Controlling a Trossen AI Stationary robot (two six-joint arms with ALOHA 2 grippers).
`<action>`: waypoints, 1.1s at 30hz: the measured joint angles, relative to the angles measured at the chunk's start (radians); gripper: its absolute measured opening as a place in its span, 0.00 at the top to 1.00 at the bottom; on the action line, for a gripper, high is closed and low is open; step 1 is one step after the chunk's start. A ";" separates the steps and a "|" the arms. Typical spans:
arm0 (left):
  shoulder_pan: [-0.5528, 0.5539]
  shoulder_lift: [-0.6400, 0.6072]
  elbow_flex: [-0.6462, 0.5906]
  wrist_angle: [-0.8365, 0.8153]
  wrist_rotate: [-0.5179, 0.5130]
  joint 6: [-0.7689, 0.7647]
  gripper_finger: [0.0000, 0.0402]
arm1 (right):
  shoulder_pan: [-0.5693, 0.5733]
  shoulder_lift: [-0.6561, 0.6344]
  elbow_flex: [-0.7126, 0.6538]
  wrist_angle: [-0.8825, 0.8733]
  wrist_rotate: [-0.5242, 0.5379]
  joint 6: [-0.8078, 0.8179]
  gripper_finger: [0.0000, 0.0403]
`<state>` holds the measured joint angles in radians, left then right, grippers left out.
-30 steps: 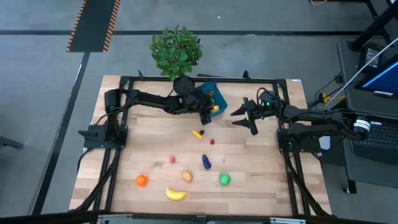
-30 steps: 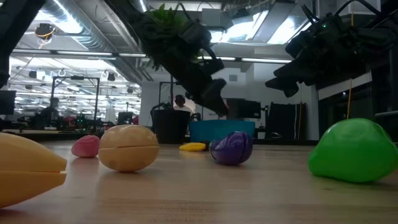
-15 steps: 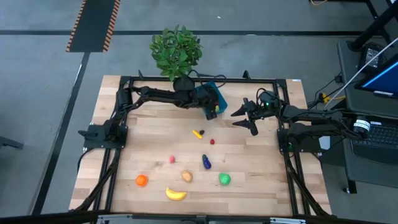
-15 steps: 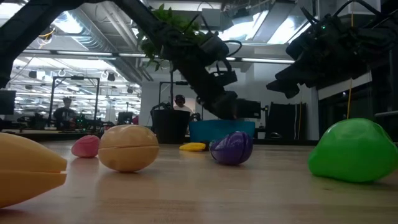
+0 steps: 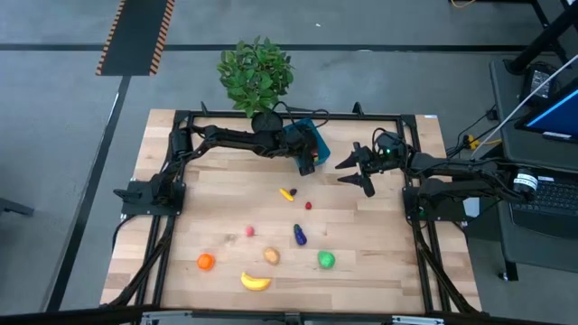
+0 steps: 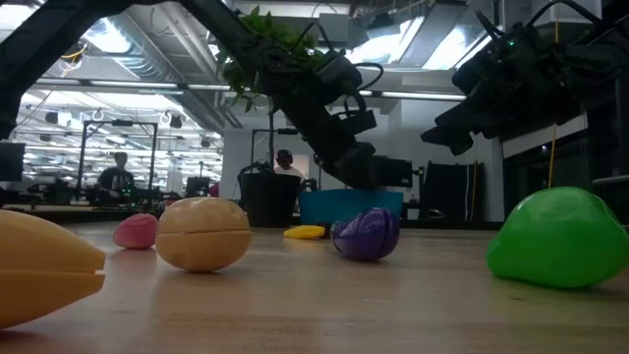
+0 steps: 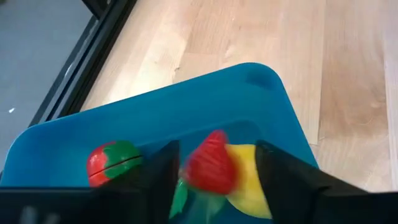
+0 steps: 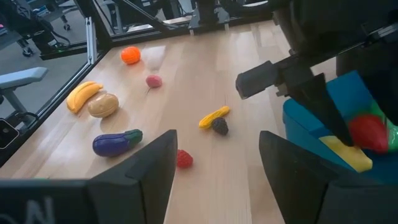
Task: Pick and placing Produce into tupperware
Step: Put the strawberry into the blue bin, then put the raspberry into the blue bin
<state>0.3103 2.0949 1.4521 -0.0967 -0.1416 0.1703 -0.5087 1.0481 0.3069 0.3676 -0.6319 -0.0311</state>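
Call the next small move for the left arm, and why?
Probably lift the left gripper straight up, clear of the blue container. Its fingers stand apart over the container and a red strawberry sits blurred between them, apparently dropping in beside a yellow piece. More produce, like the yellow pepper, waits on the table. The right gripper hovers nearby.

Robotics lab or industrial workshop. Open ceiling with exposed ducts [image 6: 147, 54] and strip lights. Grey concrete floor [image 5: 63, 135] with hazard-striped tape [image 5: 135, 36]. Wooden counter [image 5: 226, 208] in a black metal frame. Monitor [image 5: 555, 113] beside it. A person [image 6: 118, 177] at distant workstations.
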 joint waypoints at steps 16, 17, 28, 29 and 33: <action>-0.036 -0.066 0.000 0.050 -0.004 0.073 0.37 | 0.000 0.000 0.000 0.000 0.000 0.000 0.43; -0.045 -0.075 -0.005 0.048 -0.004 0.075 0.37 | 0.000 0.000 0.000 0.000 0.000 0.001 0.43; -0.153 -0.194 -0.200 0.148 -0.002 0.023 0.37 | 0.042 0.002 0.000 -0.006 0.002 0.023 0.43; -0.164 -0.217 -0.232 0.184 -0.002 0.017 0.37 | 0.047 0.002 0.000 -0.003 0.002 0.024 0.43; -0.213 -0.325 -0.375 0.312 -0.002 -0.028 0.37 | 0.062 0.004 0.000 0.005 0.002 0.054 0.43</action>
<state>0.0969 1.7694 1.0771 0.2154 -0.1437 0.1418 -0.4464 1.0521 0.3069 0.3727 -0.6300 0.0232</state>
